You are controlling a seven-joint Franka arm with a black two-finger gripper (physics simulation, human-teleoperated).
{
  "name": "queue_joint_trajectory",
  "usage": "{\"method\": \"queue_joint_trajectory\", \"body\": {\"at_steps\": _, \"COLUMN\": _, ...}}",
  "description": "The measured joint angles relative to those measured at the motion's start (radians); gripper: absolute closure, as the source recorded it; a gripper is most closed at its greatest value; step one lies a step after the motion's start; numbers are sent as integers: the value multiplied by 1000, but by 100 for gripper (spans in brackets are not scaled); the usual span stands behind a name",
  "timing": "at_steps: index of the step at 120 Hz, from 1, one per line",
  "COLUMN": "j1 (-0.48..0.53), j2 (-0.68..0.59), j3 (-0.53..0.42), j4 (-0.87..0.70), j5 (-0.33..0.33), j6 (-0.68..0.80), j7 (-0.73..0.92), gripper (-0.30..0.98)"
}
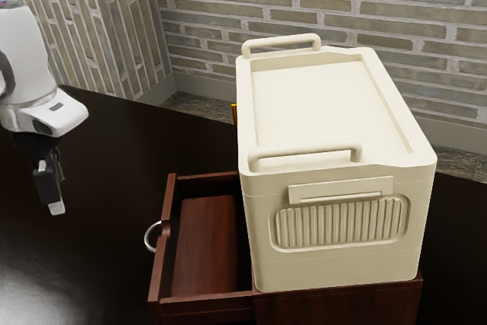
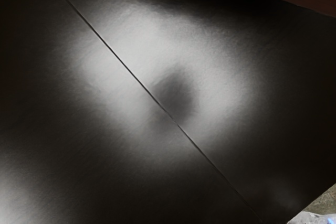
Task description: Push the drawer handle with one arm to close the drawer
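One metal handle (image 1: pixel 147 237) is jutting from the open drawer (image 1: pixel 159 268), lying toward the exterior view's right from my tool (image 1: pixel 56 205), well apart; I'm not managing to tell the tool's opening or hold.

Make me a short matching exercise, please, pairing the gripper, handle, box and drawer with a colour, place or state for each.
1. Gripper
2. Handle
3. Box
4. Drawer

A. Cream-coloured
B. Brown and open
C. Above the table, away from the handle
D. Silvery and curved

Right pairs: 1-C, 2-D, 3-A, 4-B.
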Motion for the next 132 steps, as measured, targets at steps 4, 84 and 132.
{"method": "queue_joint_trajectory", "body": {"at_steps": 4, "j1": 0, "j2": 1, "j3": 0, "j4": -19, "j5": 0, "j6": 14, "j7": 12, "gripper": 2}}
{"method": "queue_joint_trajectory", "body": {"at_steps": 84, "j1": -68, "j2": 107, "j3": 38, "j4": -213, "j5": -1, "j6": 363, "j7": 214, "gripper": 72}}
{"method": "queue_joint_trajectory", "body": {"at_steps": 132, "j1": -108, "j2": 205, "j3": 37, "j4": -249, "j5": -10, "j6": 543, "j7": 287, "gripper": 78}}
